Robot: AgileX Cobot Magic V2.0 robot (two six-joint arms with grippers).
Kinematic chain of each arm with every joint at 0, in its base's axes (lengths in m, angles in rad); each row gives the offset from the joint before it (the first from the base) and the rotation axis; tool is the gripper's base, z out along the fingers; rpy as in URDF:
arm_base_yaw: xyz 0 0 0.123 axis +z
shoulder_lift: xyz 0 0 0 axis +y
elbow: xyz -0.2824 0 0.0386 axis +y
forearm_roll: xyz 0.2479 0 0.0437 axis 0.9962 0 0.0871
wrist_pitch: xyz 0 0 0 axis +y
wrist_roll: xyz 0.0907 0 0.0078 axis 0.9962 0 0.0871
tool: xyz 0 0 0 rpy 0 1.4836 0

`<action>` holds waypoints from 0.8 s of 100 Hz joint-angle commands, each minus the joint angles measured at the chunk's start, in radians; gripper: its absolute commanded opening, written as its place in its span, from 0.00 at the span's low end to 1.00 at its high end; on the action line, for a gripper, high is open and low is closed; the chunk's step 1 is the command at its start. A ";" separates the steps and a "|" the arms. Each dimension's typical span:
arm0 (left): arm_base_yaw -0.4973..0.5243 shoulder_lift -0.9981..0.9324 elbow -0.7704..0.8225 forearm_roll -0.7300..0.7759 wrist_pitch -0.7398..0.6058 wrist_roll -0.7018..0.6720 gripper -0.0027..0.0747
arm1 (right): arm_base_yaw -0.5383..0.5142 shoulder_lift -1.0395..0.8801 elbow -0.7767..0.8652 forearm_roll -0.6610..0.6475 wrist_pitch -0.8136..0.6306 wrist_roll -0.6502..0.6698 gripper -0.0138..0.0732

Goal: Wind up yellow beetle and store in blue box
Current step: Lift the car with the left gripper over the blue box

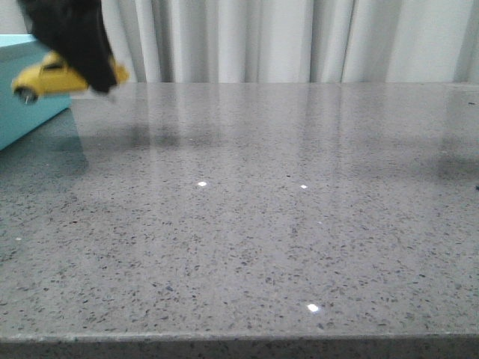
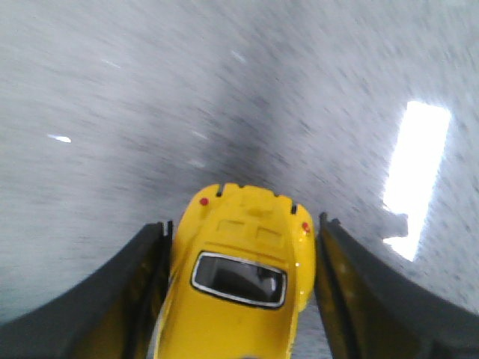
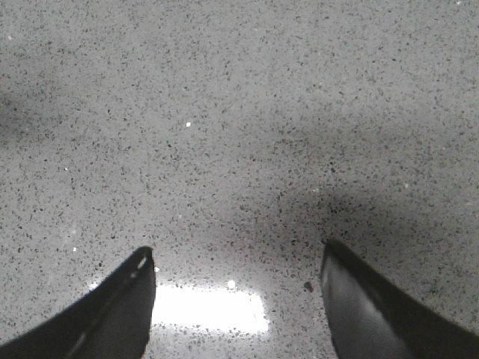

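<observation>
Grey speckled countertop fills the scene, backed by pale curtains. Right gripper hovers over bare stone with fingers spread wide. Farther off, the left gripper pinches the yellow beetle between its fingers, lifted above the counter, just beside the blue box.

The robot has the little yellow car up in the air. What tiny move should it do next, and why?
Probably carry it a bit further to the robot's left and over the blue box. The left gripper is shut on the yellow beetle, held above the table right at the box's near edge, so it looks not yet inside. The right gripper hangs open over bare table, holding nothing.
</observation>
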 commanded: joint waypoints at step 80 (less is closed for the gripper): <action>0.489 -0.019 -0.381 0.117 0.177 -0.926 0.29 | 0.000 -0.036 -0.026 -0.005 -0.079 -0.012 0.71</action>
